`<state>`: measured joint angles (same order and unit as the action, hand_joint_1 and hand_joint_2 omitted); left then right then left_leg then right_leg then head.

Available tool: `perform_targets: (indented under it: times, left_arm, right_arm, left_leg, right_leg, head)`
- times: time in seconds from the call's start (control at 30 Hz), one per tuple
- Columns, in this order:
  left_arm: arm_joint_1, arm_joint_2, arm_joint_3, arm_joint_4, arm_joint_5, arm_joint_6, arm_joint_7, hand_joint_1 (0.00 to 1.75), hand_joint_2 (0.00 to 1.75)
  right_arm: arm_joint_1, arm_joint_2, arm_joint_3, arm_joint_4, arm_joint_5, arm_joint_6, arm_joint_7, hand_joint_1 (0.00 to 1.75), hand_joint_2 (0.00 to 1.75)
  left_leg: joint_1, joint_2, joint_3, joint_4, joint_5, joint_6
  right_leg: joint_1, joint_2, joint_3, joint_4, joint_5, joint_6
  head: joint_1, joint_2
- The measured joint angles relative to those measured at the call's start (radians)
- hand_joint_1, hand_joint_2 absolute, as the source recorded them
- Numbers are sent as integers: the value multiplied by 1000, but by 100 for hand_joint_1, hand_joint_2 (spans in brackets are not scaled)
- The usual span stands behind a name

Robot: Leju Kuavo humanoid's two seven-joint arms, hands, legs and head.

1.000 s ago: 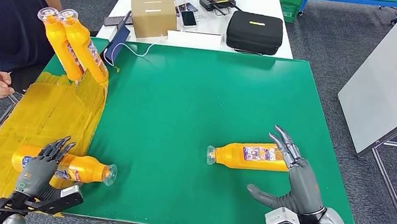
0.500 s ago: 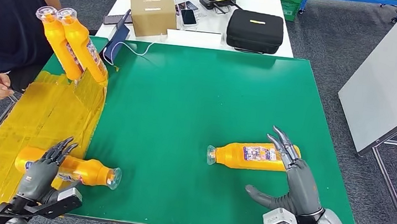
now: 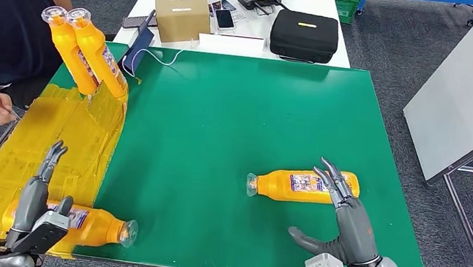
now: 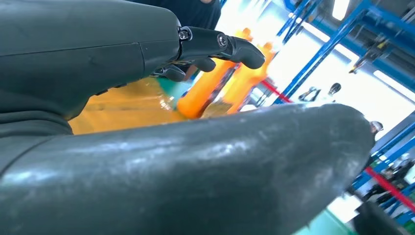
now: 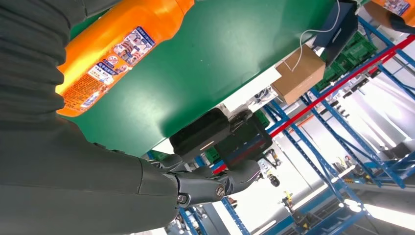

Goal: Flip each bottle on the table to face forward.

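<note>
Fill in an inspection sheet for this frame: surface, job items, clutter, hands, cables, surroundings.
Surface: green table with a yellow taped patch along its left side.
Job's things: one orange bottle lies on its side on the green; a second lying bottle is at the near left corner; two standing bottles lean at the far left.
Clutter: a dark blue tablet-like object on the green at the far left corner.
Hands: left hand raised over the near-left bottle, fingers straight, holding nothing; right hand open, fingertips at the lying bottle.
Cables: white cable at the far edge.
Surroundings: white table with cardboard box and black case; a person at left.
</note>
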<state>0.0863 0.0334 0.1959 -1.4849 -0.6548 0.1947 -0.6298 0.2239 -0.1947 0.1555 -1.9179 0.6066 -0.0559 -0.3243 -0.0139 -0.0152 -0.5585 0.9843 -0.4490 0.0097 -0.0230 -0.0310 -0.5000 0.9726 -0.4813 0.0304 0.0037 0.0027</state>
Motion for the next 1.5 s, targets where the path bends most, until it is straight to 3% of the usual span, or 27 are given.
perform_targets:
  times: [0.47, 0.83, 1.03, 1.27, 1.5]
  left_arm:
    - [32, -94, 47, -198, 224, -190, -32, 0, 0]
    - [43, -114, 50, -249, 243, -207, -34, 0, 0]
    - [60, -122, 78, -305, 369, -279, -41, 0, 0]
    - [73, -134, 131, -379, 446, -388, -42, 0, 0]
    - [38, -138, 122, -371, 460, -417, -39, 0, 0]
  right_arm:
    - [35, 13, 5, -19, 41, -19, 21, 0, 175]
    - [49, 10, 4, -25, 43, -22, 23, 0, 175]
    - [74, 5, -16, -40, 51, -26, 34, 0, 175]
    - [116, -44, -87, -52, 186, 5, 125, 0, 175]
    - [62, -121, -121, 59, 306, 83, 218, 0, 175]
  left_leg:
    - [0, 0, -1, 0, 0, 0]
    - [0, 0, -1, 0, 0, 0]
    - [0, 0, -2, 0, 0, 0]
    - [0, 0, -4, 1, 0, 0]
    - [0, 0, -4, 2, 1, 1]
  right_leg:
    - [0, 0, -1, 0, 0, 0]
    - [0, 0, -2, 0, 0, 0]
    - [0, 0, -2, 0, 0, 0]
    - [0, 0, -4, 0, 0, 1]
    - [0, 1, -3, 0, 2, 3]
  head:
    - [0, 0]
    - [0, 0]
    - [0, 0]
    - [0, 0]
    - [0, 0]
